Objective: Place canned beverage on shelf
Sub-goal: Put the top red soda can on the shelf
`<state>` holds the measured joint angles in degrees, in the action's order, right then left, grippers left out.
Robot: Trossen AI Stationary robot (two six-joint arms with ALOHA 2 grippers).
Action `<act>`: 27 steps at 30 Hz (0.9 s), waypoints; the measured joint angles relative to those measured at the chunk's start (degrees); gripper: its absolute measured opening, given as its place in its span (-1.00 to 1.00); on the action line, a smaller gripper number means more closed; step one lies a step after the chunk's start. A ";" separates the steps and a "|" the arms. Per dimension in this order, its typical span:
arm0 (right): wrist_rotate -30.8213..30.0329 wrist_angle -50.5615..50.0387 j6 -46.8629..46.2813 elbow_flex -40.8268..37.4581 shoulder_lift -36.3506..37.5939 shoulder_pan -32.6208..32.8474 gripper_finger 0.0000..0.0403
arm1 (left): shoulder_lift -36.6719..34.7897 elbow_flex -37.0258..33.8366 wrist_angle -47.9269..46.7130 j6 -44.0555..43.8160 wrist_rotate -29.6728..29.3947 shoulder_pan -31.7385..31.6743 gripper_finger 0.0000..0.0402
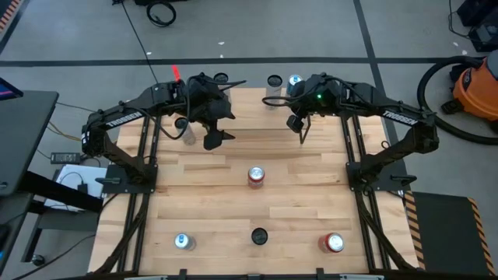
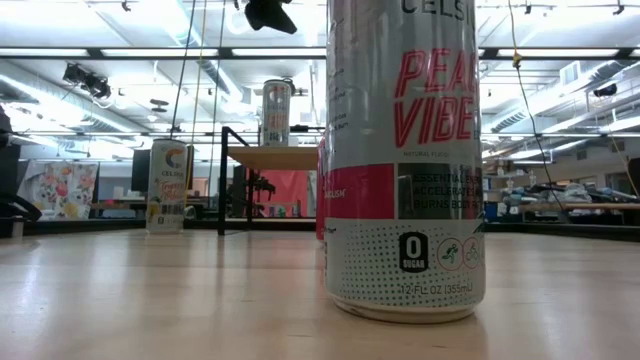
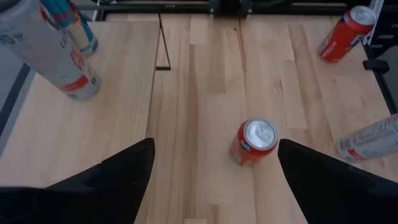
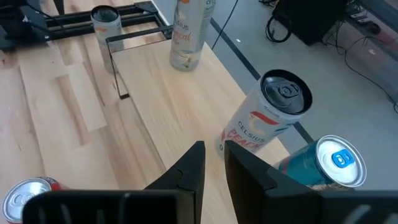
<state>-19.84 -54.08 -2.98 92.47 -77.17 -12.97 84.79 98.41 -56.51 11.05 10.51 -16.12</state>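
Above the table's far edge, right gripper (image 4: 213,163) fingers slightly apart, holding nothing; left gripper (image 3: 211,171) fingers wide apart

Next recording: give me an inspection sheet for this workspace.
Surface: wooden table, cans standing on it.
Job's things: shelf holds three cans; red can stands mid-table.
Clutter: other cans stand about the table.
Tools: left tool wide open, empty; right tool slightly open, empty.
Cables: black cable coiled on floor.
Surroundings: orange vacuum beside table.
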 joint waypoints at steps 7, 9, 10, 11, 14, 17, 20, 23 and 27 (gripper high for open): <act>-1.21 -2.60 0.65 0.00 -0.24 0.05 -0.62 | 0.00 0.00 0.53 0.04 0.00 0.00 0.76; -1.16 -2.60 0.42 0.00 -0.24 0.11 -0.59 | 0.00 0.00 0.52 0.04 0.01 0.00 0.76; -1.07 -2.60 0.26 0.00 -0.24 0.11 -0.56 | 0.00 0.00 0.51 0.04 -0.01 0.01 0.76; -1.06 -2.66 0.21 0.00 -0.24 0.10 -0.53 | 0.00 0.00 0.51 0.04 -0.01 0.00 0.76; -1.08 -3.56 0.22 0.00 -0.24 0.04 -0.43 | 0.00 0.00 0.50 0.04 0.00 0.01 0.76; -1.06 -4.80 1.33 0.00 -0.24 0.09 -0.30 | 0.00 -0.01 0.50 0.04 0.00 0.00 0.76; -1.06 -6.49 2.61 0.00 -0.24 0.06 -0.19 | 0.00 0.00 0.50 0.04 -0.01 0.02 0.76; -1.06 -7.12 2.72 0.00 -0.24 0.07 -0.07 | 0.00 0.00 0.50 0.04 0.00 0.00 0.76; -1.06 -8.26 2.87 0.00 -0.24 0.15 0.05 | 0.00 0.00 0.50 0.04 0.00 0.00 0.76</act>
<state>-20.91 -62.34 -0.11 92.47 -77.41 -12.82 84.79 98.41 -56.02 11.09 10.51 -16.12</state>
